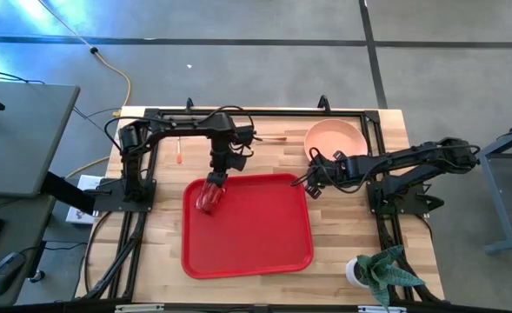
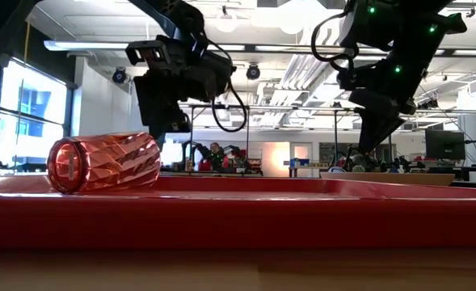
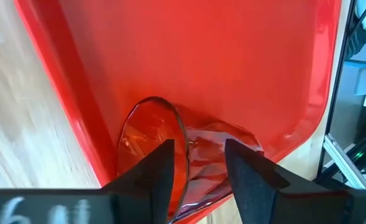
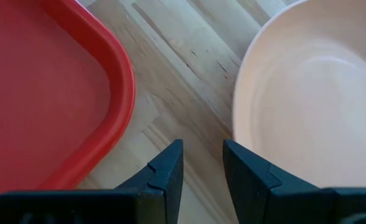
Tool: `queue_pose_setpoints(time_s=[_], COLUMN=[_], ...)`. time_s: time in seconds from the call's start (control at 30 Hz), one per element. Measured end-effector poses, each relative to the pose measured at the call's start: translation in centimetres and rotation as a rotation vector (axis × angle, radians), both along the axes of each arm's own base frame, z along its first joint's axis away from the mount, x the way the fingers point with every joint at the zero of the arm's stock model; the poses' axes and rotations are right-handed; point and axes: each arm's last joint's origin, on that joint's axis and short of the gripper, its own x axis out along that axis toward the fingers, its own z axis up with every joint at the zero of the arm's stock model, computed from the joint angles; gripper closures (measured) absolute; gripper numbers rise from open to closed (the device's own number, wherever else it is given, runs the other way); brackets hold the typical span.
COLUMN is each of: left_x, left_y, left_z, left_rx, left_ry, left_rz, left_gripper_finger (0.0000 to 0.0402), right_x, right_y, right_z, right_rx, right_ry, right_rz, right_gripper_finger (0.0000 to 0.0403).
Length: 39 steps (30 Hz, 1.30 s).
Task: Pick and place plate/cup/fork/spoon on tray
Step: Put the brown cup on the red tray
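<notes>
The orange-red cup lies on its side in the far left corner of the red tray; it also shows in the low view. My left gripper is open just above the cup's rim end and touches nothing that I can see. The salmon-pink plate rests on the table beyond the tray's far right corner. My right gripper is open over bare wood between the tray's corner and the plate. Two orange-handled utensils lie on the table at the far side; which one is the fork I cannot tell.
A black frame runs around the table's left, far and right sides. A potted plant stands at the near right corner. The tray's middle and near half hold nothing.
</notes>
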Motion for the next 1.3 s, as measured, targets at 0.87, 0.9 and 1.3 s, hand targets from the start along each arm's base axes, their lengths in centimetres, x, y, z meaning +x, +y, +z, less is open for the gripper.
queue_pose_setpoints(time_s=[0.87,0.9,1.3], left_x=[-1.4,-1.4,-2.0], left_y=[-0.5,-0.5,-0.7], left_z=[-2.4,-2.4,-2.0], left_rx=[-0.030,-0.031,-0.089], left_ry=[0.062,0.064,0.081], left_rz=[-0.009,-0.009,-0.074], left_gripper_finger=[0.0204,0.0209,0.0383], right_x=[0.1,0.1,0.1], right_y=[0.3,0.2,0.2], right_z=[0.0,0.0,0.1], right_rx=[-0.023,-0.023,-0.022], right_ry=[-0.005,-0.006,-0.008], right_rz=[0.008,0.007,0.007], right_gripper_finger=[0.0297,0.0297,0.0297])
